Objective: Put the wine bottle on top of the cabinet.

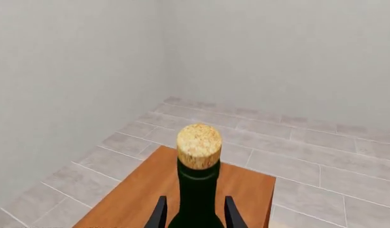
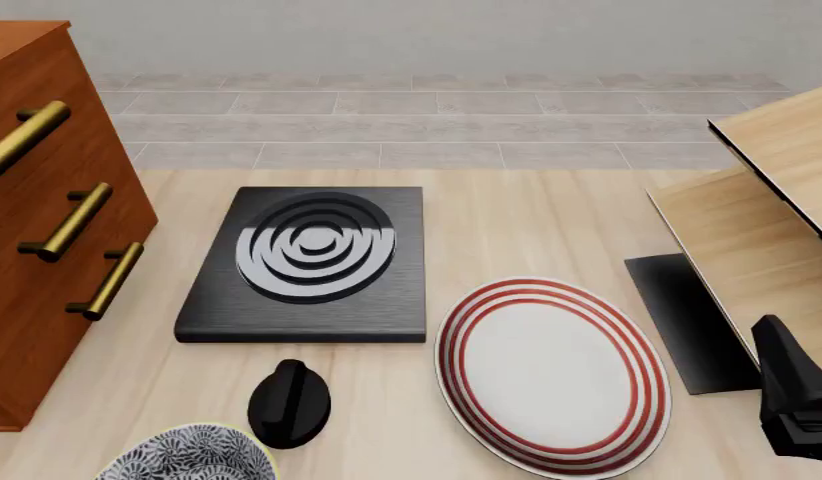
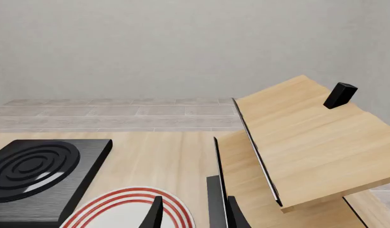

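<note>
Looking along the left tool [image 1: 195, 213], we see its two dark fingers pinching the wine bottle [image 1: 196, 190] on either side, just below the shoulder. The bottle stands upright with its cork [image 1: 199, 146] uppermost, above the reddish-brown top of the cabinet [image 1: 144, 190]; we cannot tell whether its base touches the wood. From the front, the cabinet [image 2: 51, 230] sits at the bench's left edge with three brass handles [image 2: 67, 222] on its face; neither bottle nor left tool shows there.

On the bench [image 2: 545, 220] lie a black hob [image 2: 311, 265], a red-ringed plate [image 2: 551, 370] with nothing on it, a black knob [image 2: 290, 402] and a patterned bowl [image 2: 184, 458] cut off by the frame, so we cannot see inside it. A pale wood rack [image 2: 771, 200] stands at right.

The right tool [image 3: 191, 213] hangs over the plate's right side, fingers spread, holding nothing.
</note>
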`<act>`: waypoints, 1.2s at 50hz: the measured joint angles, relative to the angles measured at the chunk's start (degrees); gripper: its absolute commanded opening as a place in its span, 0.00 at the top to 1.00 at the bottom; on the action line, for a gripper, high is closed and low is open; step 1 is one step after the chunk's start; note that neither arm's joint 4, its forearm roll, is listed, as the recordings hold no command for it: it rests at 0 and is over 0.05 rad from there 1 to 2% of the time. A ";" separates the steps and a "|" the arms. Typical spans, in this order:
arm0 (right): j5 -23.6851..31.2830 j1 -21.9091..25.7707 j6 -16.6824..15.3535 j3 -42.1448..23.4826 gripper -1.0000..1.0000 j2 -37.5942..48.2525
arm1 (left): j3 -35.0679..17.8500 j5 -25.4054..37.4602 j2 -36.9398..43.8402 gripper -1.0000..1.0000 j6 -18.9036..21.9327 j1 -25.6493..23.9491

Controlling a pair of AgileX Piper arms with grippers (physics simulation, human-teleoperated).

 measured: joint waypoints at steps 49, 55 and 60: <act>0.00 0.00 0.00 0.00 0.00 0.00 | 2.04 0.38 -1.32 0.00 1.17 1.56; 0.00 0.00 0.00 0.00 0.00 0.00 | 2.15 0.98 -2.37 0.00 0.98 1.88; 0.00 0.00 0.00 0.00 0.00 0.00 | 2.19 1.49 -3.18 0.00 0.85 2.13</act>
